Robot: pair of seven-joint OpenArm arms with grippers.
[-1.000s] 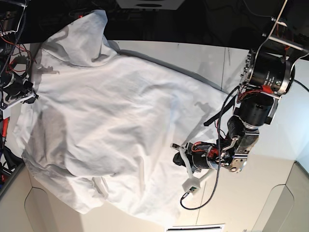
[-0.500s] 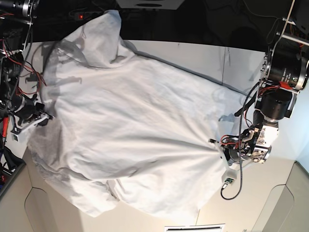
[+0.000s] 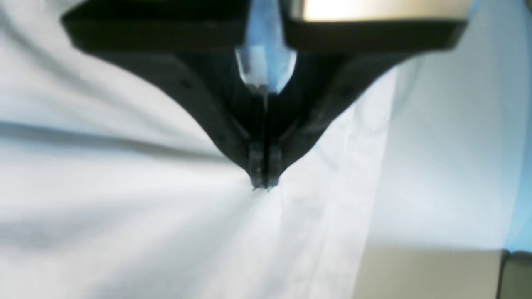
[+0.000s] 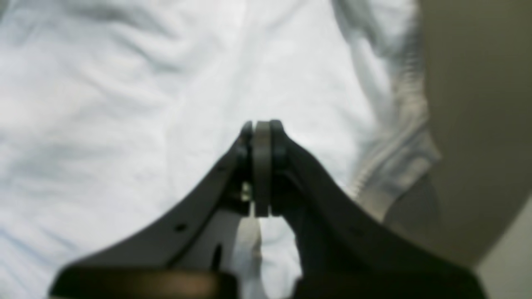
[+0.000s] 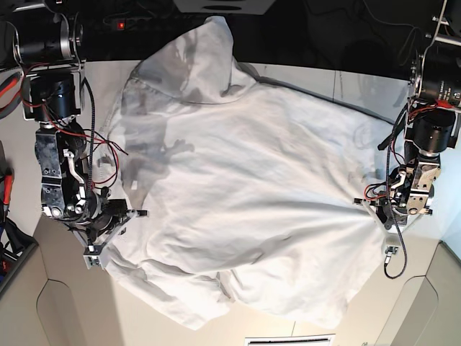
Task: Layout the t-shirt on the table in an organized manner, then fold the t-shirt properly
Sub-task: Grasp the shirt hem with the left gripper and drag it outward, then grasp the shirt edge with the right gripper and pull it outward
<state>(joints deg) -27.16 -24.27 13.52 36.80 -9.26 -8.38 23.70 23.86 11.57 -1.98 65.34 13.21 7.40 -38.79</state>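
Note:
The white t-shirt (image 5: pixel 245 194) lies spread and wrinkled over the table (image 5: pixel 317 83), and one end hangs over the dark far edge. My left gripper (image 5: pixel 378 213) is shut on the shirt's right edge, with taut creases fanning out from the pinch. In the left wrist view the left gripper (image 3: pixel 262 185) has its black fingers (image 3: pixel 232 137) closed on the t-shirt (image 3: pixel 124 207). My right gripper (image 5: pixel 119 220) is shut and empty above the shirt's left edge. In the right wrist view the right gripper (image 4: pixel 261 128) has its empty tips above the cloth, beside a stitched hem (image 4: pixel 399 158).
Red and black wires run along the right arm (image 5: pixel 57 166) at the table's left side. A cable loop (image 5: pixel 392 256) dangles under the left arm. A power strip with a red light (image 5: pixel 122 25) lies in the dark area beyond the far edge. Bare tabletop shows at the near corners (image 5: pixel 86 310).
Both grippers have moved to the right of the base view with the shirt. The left gripper has pulled outward, stretching the cloth flatter and wider.

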